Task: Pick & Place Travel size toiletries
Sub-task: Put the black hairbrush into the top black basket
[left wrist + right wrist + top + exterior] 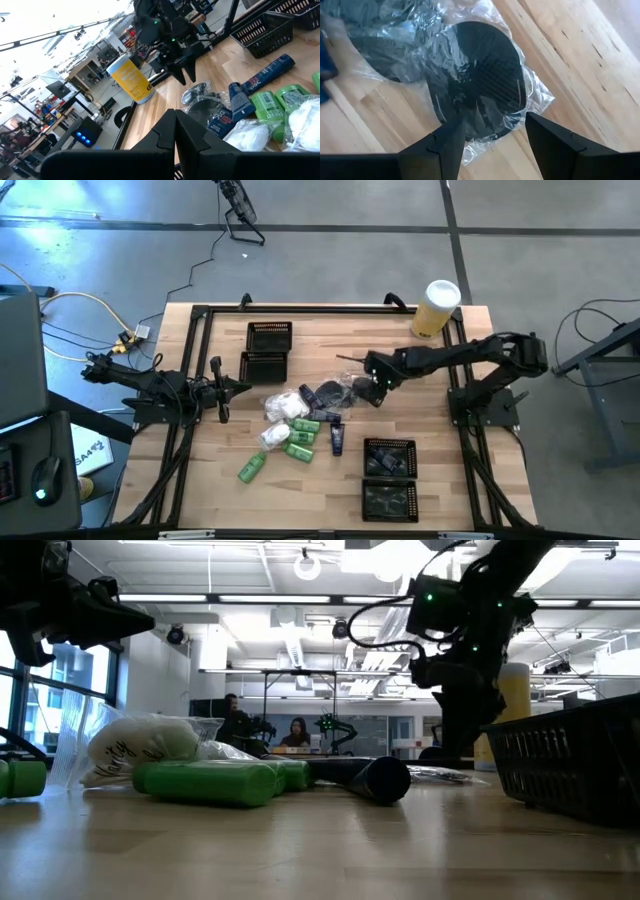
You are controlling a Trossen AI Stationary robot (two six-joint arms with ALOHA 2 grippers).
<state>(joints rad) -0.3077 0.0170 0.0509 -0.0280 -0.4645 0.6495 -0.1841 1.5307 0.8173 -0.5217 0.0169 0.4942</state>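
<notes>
The toiletries lie in a loose pile at the table's middle: white crinkly packets (284,406), green bottles (302,432) with one apart (250,469), dark blue tubes (337,440), and round dark flat cases in clear wrap (345,390). My right gripper (376,391) hovers open above the pile's right end. In the right wrist view its fingers stand on either side of one wrapped round case (480,75). I cannot tell whether they touch it. My left gripper (221,391) waits shut, raised left of the pile.
Two black mesh trays (268,336) (264,367) sit far-left of the pile, two more (390,457) (389,500) near-right. A tall yellow cylinder with a white lid (437,308) stands at the far right corner. Bare wood lies near-left. People sit in the room behind (298,732).
</notes>
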